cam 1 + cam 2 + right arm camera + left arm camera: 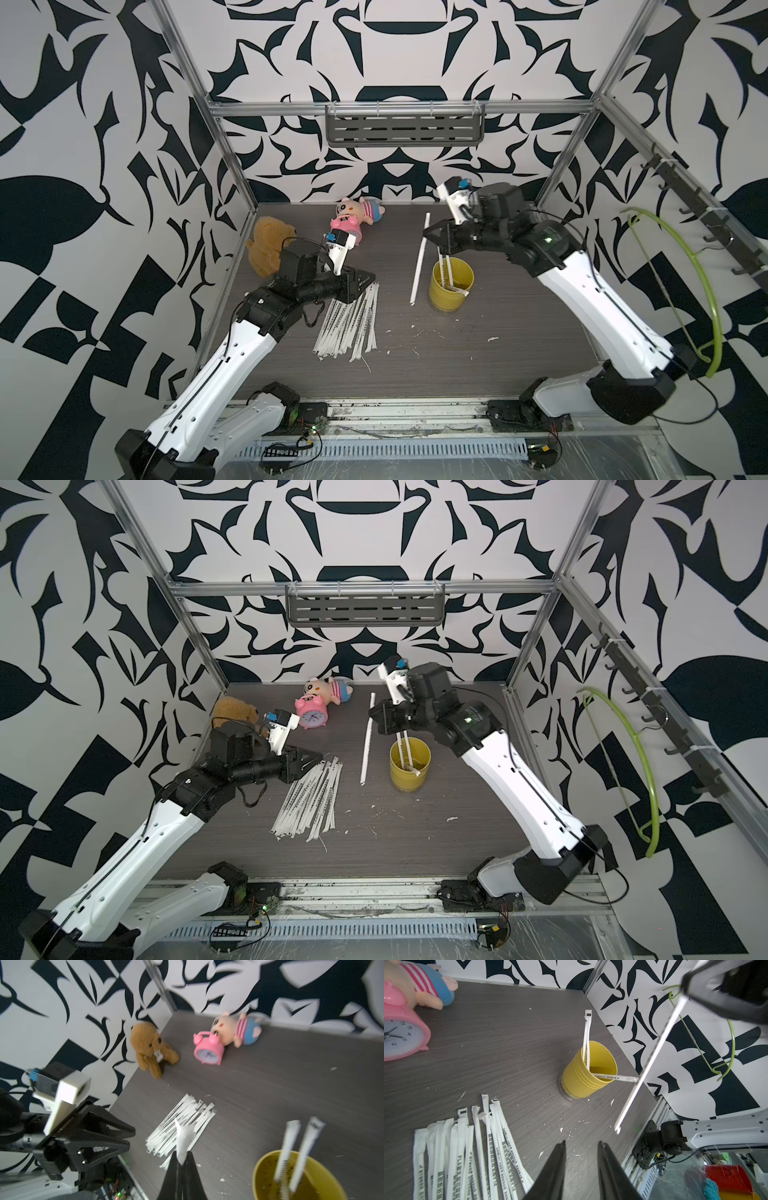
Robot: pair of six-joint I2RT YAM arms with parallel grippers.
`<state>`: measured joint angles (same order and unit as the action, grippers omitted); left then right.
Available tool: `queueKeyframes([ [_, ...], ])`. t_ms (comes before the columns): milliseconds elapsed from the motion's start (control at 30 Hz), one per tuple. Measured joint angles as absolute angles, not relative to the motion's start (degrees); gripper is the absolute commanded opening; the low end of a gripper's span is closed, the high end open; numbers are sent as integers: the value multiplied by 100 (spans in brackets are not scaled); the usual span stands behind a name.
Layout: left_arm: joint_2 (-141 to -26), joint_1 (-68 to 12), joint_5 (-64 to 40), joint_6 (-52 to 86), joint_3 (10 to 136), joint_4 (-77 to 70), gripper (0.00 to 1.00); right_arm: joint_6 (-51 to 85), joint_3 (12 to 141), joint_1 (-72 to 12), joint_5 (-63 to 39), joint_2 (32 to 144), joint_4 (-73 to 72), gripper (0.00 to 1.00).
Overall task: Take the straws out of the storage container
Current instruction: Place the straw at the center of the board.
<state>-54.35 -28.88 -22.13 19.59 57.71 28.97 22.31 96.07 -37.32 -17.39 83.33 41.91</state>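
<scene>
White arm shells (232,353), black joints (266,307), black tapered left hand (581,1144).

A pink alarm clock (403,1034) is standing ahead and left of the left gripper (581,1142), a striped pig plush (423,982) is lying right behind it, a brown teddy (266,245) is sitting behind the gripper, and white scraps (540,1154) are lying near its tips.
</scene>
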Motion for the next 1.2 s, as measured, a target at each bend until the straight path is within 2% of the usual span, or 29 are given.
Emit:
queueKeyframes([
  [300,-4998,-2888,-934,1940,5749,4010,45,3395,9341,-4613,-1870,10189,3568,0],
  [500,-4762,-2873,-399,1925,5616,4268,46,3977,9618,-4788,-1931,11445,3356,0],
  [667,-4687,-2873,-340,1907,5518,4276,46,4344,9640,-4768,-1938,12009,3183,0],
  [1000,-4464,-2862,-274,1820,5492,4313,46,4558,9961,-4676,-1975,12234,3157,8],
  [1100,-4418,-2862,-274,1817,5492,4313,46,4528,10165,-4654,-1994,12239,3288,16],
  [1200,-4392,-2862,-274,1820,5492,4311,46,4447,10403,-4626,-2038,12261,3422,28],
])
